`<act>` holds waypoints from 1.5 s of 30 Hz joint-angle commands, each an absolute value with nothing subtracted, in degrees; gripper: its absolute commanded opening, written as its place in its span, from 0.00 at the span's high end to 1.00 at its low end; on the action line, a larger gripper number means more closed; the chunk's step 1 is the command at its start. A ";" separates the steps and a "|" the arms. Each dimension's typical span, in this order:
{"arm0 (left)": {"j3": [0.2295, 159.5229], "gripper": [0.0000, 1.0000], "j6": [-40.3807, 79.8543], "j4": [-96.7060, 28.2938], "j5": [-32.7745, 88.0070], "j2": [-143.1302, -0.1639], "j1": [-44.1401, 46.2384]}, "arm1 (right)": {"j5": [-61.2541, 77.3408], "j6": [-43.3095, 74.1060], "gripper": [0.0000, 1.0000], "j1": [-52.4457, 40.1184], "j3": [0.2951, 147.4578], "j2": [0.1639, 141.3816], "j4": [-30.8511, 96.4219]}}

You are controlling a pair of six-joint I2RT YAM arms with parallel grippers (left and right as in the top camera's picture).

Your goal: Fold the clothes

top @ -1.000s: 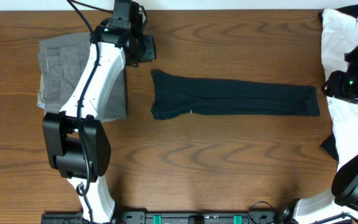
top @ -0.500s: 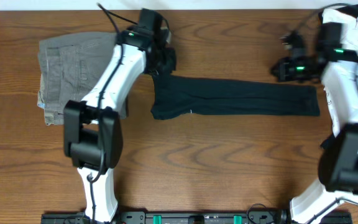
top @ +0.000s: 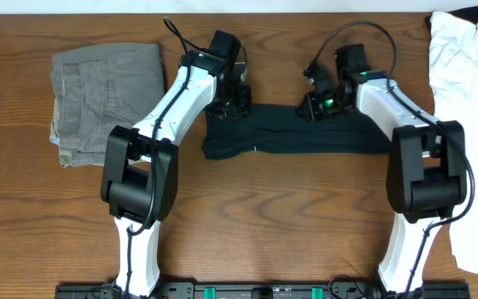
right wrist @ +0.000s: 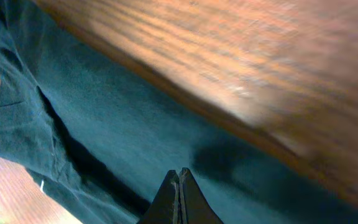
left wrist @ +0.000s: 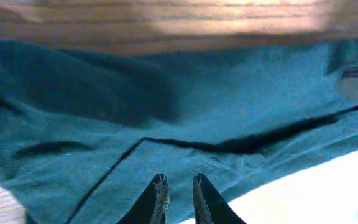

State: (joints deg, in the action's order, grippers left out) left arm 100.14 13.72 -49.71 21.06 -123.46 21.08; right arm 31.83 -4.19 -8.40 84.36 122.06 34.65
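Both arms swung in from the desk's sides. T-shirt lies mid-desk as a long strip. At its far edge, left gripper has its jaws a slit apart, empty; right gripper is pinched closed, hold on fabric unclear.

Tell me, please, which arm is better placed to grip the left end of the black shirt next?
Probably the left arm: its jaws hang slightly apart just over the shirt at that end. The right arm has its jaws shut above the shirt's middle, farther away.
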 commanded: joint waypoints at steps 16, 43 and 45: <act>92.29 0.83 15.11 -43.79 23.57 -124.31 22.22 | 34.54 1.67 0.99 -9.74 84.31 123.13 39.53; 89.36 0.83 15.11 -39.51 23.55 -124.31 22.22 | 25.17 2.48 0.99 -12.86 84.20 123.13 41.80; 89.36 0.83 15.11 -39.51 23.55 -124.31 22.22 | 24.01 4.01 0.99 -13.19 84.20 123.13 42.22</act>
State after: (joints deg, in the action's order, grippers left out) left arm 89.52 15.03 -39.57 23.24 -123.57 22.24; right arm 26.63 1.74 -12.47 84.36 122.63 42.06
